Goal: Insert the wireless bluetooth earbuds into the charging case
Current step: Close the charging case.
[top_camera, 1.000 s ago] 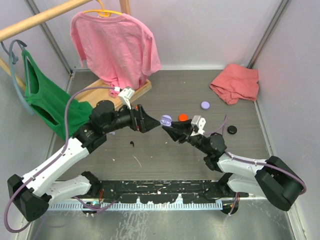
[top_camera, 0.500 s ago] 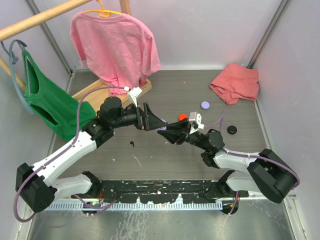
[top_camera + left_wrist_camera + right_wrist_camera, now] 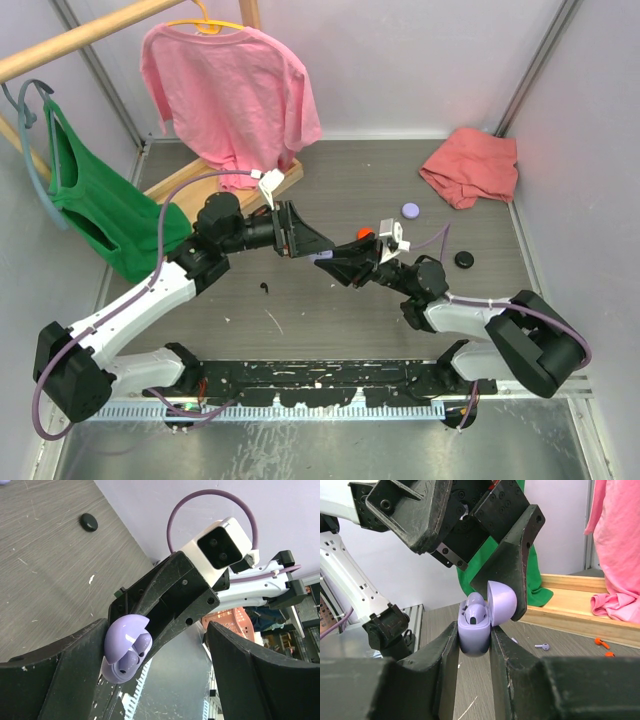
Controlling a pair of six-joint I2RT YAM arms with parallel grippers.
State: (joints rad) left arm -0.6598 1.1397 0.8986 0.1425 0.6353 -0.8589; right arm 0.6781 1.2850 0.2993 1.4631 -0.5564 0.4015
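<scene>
Grippers are meeting tip to tip above the middle of the table [image 3: 330, 322] in the overhead view. The left gripper [image 3: 303, 240] is reaching in from the left and the right gripper [image 3: 340, 268] from the right. A sliver of the lilac charging case [image 3: 322, 257] is showing between them. An orange-red round case [image 3: 366, 234] is lying just behind the right gripper, a second lilac case [image 3: 410, 210] is sitting farther back, and a black case [image 3: 463, 259] is resting off to the right. A pink shirt [image 3: 235, 90] is hanging at the back left with a green garment [image 3: 90, 205] beside it, and a salmon cloth [image 3: 470, 165] is lying crumpled in the far right corner.

In the left wrist view, the left gripper's jaws are standing wide, gripping nothing, and the right gripper is poking up between them. The charging case is gaping open, its lid leaning against the finger [image 3: 60, 675] at the picture's left, while the other finger [image 3: 260, 680] is standing well apart from it. Lilac earbuds [image 3: 136, 649] are sitting in its wells.

In the right wrist view, the right gripper's jaws are pinching the lower half of the case, holding it upright. A finger of the left gripper is touching the back of the raised lid. On the table beyond, a loose lilac earbud [image 3: 542, 646] and two orange-red earbuds [image 3: 601, 641] are lying near the wooden base [image 3: 575, 602].
</scene>
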